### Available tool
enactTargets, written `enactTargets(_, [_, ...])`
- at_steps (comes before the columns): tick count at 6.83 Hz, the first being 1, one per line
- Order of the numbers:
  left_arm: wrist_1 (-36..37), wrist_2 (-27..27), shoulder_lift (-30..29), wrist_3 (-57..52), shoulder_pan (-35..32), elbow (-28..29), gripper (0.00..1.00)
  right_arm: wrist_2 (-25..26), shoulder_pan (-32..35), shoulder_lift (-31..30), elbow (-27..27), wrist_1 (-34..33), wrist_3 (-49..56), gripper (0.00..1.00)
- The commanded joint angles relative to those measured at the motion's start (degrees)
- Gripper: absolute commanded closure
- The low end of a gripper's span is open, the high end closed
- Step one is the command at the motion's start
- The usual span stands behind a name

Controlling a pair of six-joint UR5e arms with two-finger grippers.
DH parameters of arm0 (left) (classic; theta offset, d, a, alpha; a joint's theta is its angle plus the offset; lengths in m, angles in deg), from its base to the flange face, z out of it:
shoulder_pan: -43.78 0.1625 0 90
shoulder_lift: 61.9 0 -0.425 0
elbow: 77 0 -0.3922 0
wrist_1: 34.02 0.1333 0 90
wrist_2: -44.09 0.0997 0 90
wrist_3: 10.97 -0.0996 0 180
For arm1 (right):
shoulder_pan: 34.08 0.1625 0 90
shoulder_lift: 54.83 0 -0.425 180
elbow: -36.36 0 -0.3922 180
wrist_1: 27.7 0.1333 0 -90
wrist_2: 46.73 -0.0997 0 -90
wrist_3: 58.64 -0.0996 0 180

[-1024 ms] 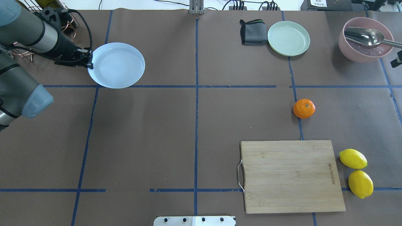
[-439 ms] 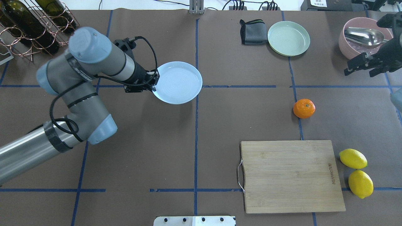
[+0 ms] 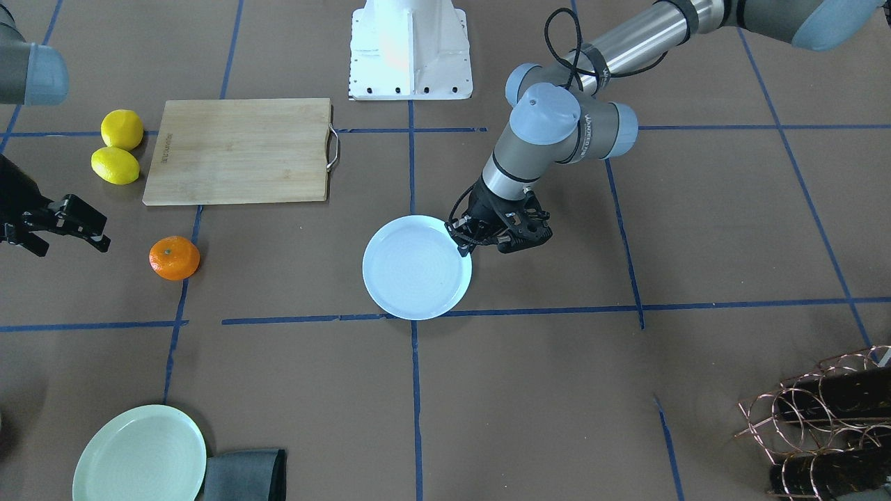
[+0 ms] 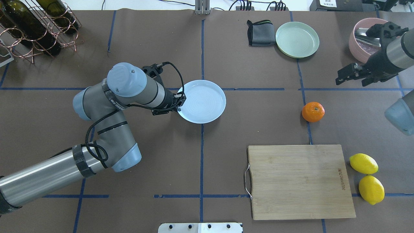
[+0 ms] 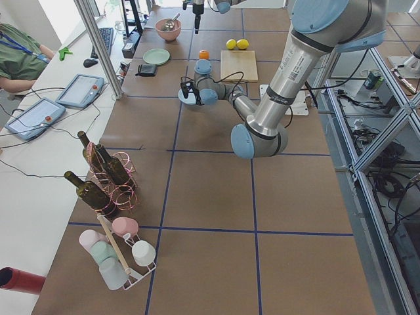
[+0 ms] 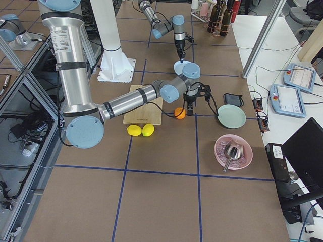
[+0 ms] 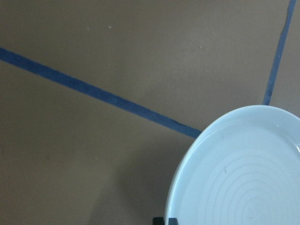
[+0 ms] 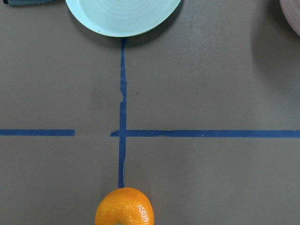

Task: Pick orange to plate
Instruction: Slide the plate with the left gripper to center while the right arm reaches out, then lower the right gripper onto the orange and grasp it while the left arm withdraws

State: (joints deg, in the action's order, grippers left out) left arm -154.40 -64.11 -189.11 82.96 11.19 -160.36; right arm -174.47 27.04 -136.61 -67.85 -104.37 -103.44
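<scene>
Seen from above, the left tool [image 4: 179, 103] was clamped on the left-hand rim of the plate [image 4: 207, 97], near the middle of the counter [image 4: 145, 168]. Whether the plate rested down or was lifted slightly could not be told. The orange [image 4: 313, 112] lay on the counter well apart from the plate, on the robot's right, between a wooden cutting board [image 4: 299, 181] and a pale green plate [image 4: 297, 39]. The right tool [image 4: 350, 81] hovered near the fruit, its jaws spread with nothing between them.

Several things could probably go wrong. Held by one edge only, the plate might tip or slip in the grip. The round orange might roll off if a finger nudged it before closing. If the fruit were dropped onto a tilted plate, it could roll off the shallow rim.

Brown paper covered the counter, marked into squares by blue tape [image 4: 201, 155]. Also on it were two lemons [image 4: 364, 163], a grey cloth [image 4: 260, 33], a pink bowl [image 4: 355, 48] and a wire rack of wine bottles [image 4: 38, 26]. A seated person [image 5: 16, 52] was at a side desk with tablets [image 5: 79, 90].
</scene>
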Motion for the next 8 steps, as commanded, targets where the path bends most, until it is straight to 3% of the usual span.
enactTargets(1, [-1.96, 1.94, 0.38, -0.23, 1.48, 1.09, 0.68, 1.18, -2.05, 0.65, -0.55, 0.03, -2.12, 0.00])
enactTargets(2, [-2.05, 1.94, 0.47, -0.58, 1.13, 0.83, 0.01, 2.58, -3.45, 1.70, -0.46, 0.03, -3.79, 0.00])
enactTargets(3, [-1.88, 1.51, 0.39, -0.76, -0.79, 0.31, 0.00, 5.37, -6.16, 2.24, -0.46, 0.03, -5.02, 0.00])
enactTargets(5, [-1.26, -4.78, 0.56, -5.05, -5.70, -0.84, 0.00, 9.86, -10.65, 2.25, 0.24, 0.03, -4.95, 0.00])
enactTargets(8, [-1.17, -5.35, 2.41, -6.65, -7.57, -2.68, 0.00, 12.68, -15.04, 2.42, 4.09, 0.12, -4.15, 0.00])
